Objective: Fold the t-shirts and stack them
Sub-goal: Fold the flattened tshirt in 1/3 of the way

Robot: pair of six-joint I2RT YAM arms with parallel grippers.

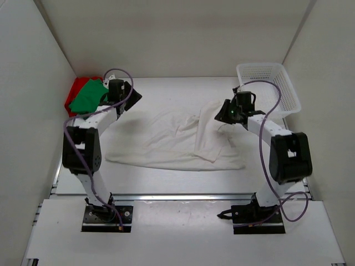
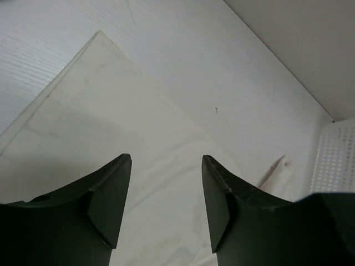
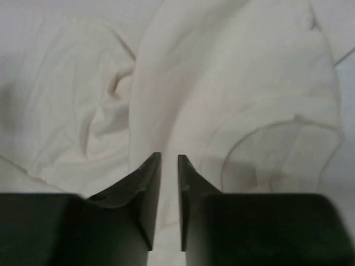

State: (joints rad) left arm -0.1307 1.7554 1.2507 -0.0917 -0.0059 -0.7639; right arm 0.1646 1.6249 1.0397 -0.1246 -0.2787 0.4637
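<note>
- While the white t-shirt is spread rumpled mid-frame, nothing is gripped.
- Left gripper is seen wide open.
- Right gripper is seen barely cracked.
- Green t-shirt is piled on red t-shirt, upper left.

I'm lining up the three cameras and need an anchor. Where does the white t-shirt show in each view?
Top external: the white t-shirt lies spread across the middle of the picture.
Left wrist: a flat corner of it fills the lower left.
Right wrist: crumpled, it fills nearly the whole picture.
Shared landmark: the mesh basket, top right from above, at the right edge in left wrist; not in right wrist.
</note>
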